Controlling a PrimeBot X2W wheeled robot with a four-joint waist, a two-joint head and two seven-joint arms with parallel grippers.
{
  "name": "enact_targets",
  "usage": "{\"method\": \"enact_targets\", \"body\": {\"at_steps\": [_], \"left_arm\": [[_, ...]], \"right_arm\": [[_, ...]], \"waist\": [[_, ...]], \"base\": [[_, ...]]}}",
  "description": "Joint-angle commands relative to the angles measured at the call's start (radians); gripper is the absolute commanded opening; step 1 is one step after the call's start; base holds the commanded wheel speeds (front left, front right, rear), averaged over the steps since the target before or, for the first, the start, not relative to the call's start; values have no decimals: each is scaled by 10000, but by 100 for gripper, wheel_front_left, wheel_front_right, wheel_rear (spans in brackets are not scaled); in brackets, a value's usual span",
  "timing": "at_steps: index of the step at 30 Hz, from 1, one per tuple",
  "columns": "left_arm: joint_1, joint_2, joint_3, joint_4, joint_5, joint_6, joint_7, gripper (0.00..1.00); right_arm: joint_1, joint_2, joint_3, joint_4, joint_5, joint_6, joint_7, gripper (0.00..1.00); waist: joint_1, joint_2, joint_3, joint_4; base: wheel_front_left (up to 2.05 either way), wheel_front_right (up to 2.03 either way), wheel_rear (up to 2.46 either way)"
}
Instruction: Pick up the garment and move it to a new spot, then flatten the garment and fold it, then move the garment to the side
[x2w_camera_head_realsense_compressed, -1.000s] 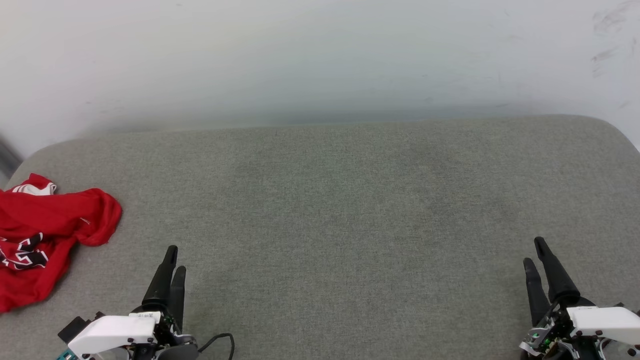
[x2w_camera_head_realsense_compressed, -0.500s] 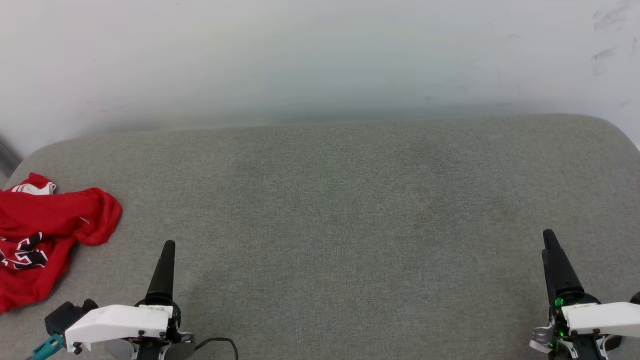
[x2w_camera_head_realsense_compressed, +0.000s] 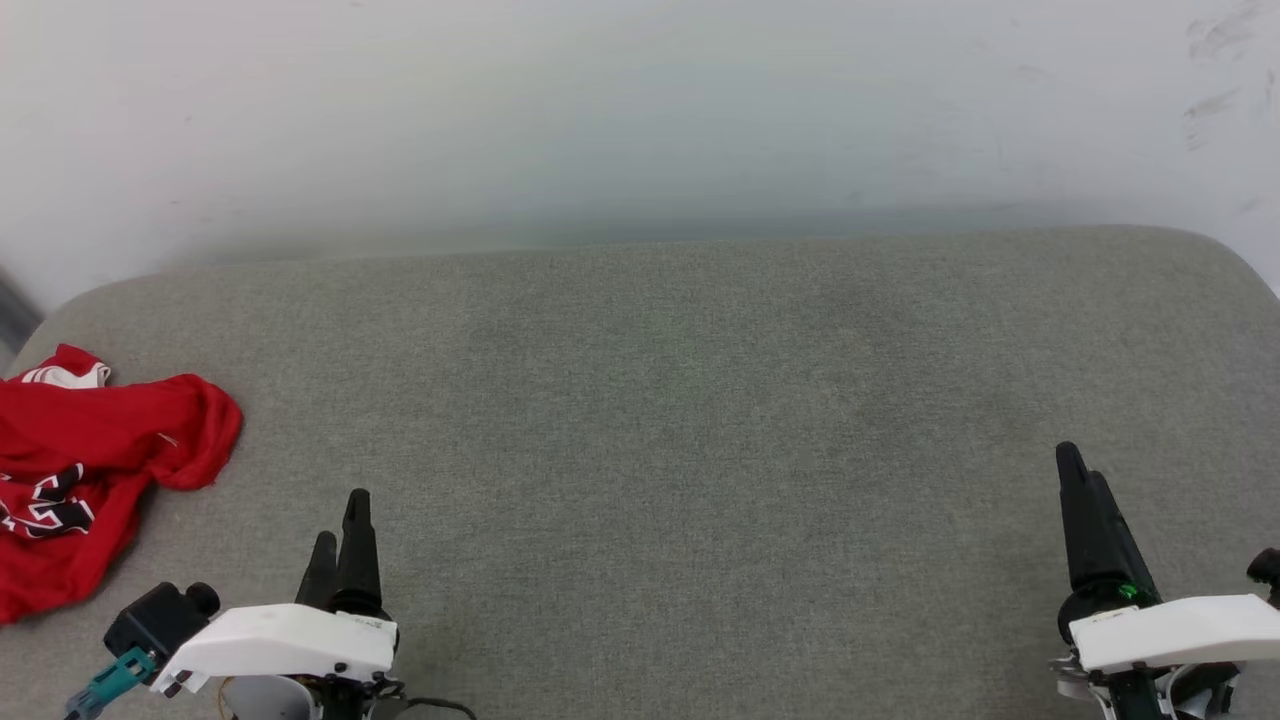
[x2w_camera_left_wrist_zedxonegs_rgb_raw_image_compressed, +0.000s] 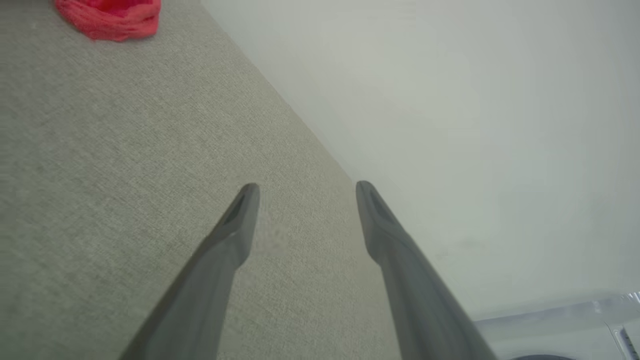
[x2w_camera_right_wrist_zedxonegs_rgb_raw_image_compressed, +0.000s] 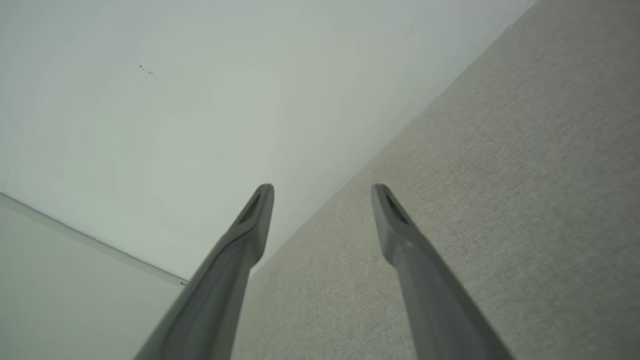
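Observation:
The garment is a crumpled red shirt with a bit of white trim and black-and-white lettering, lying at the far left of the grey padded table. A red fold of the garment also sits at the top left of the left wrist view. My left gripper hovers near the front edge, to the right of the garment and apart from it; in its wrist view the left gripper stands open and empty. My right gripper is at the front right, and its wrist view shows the right gripper open, holding nothing.
A pale wall rises directly behind the table's far edge. The table has rounded far corners, and its left edge runs just beyond the garment. Bare grey fabric spans the stretch between the two grippers.
Both grippers have rolled about their wrists and shifted slightly near the front edge; the right one's tips now reach a little farther up. The garment has not moved.

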Motion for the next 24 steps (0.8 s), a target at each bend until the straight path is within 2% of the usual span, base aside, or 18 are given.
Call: {"method": "enact_targets", "body": {"at_steps": [1,9,24], "left_arm": [[1,24,-82,-246,560,155,-114,100],[136,186,-566,-416,2070,480,-391,100],[354,482,-1294,-731,4016,1298,-851,100]], "right_arm": [[13,-8,104,-255,-569,2,-122,100],[167,-7,338,-361,-2064,2,-399,100],[438,-4,332,-473,-4153,2,-868,100]], "waist": [[0,-1,2,5],[0,-1,12,15],[0,-1,17,23]], "base": [[0,0,0],[0,0,0],[0,0,0]]}}
